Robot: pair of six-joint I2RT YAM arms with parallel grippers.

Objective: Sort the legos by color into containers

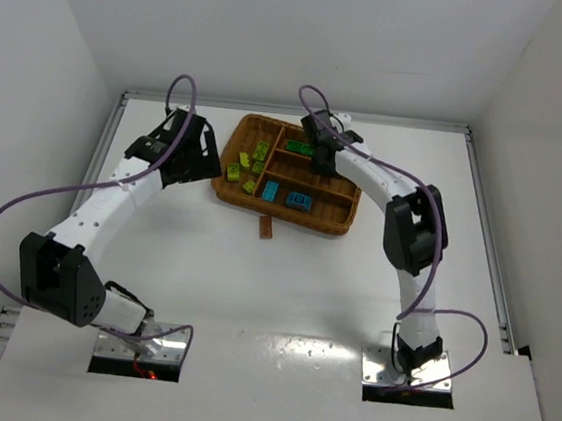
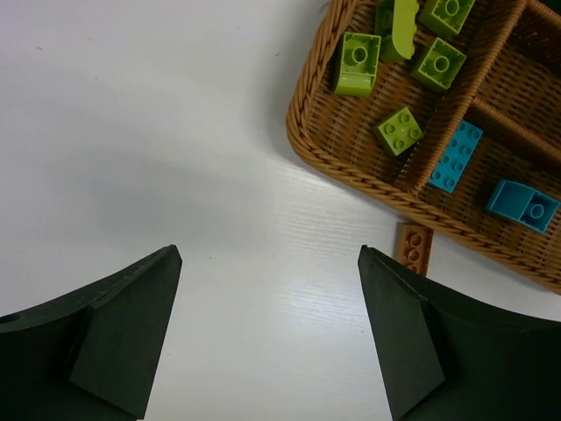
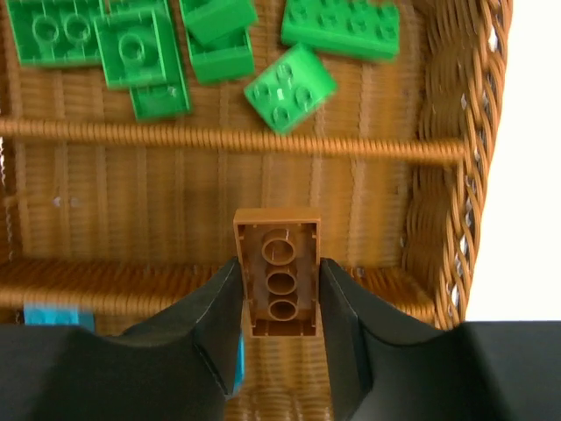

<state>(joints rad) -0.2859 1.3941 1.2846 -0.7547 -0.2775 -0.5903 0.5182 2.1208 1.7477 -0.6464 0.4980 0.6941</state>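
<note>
**Set the brown brick down in the bare middle slot**

On the white tabletop [image 1: 253, 288], the wicker tray [image 1: 332, 220] sits at upper centre of the overhead view. The right claw [image 3: 278, 263] hangs over the tray, pinched on a brown brick [image 3: 278, 241] whose hollow underside faces the wrist camera.

In that view the green bricks [image 3: 337, 26] fill the slot along the top. A bare middle slot [image 3: 131, 202] lies behind the held brick, and that looks like the place for brown. The brick's lower end overlaps the divider below, so it would be best to shift it toward the top of the frame. The claw should then come down low and part only when the brick is close to the weave, or it may bounce onto the green.

The left claw [image 2: 267, 252] is spread wide over bare tabletop. A second brown brick [image 2: 414, 248] lies just outside the tray rim at the centre of the overhead view, below the blue bricks [image 2: 456, 156] and lime bricks [image 2: 357, 63].
</note>
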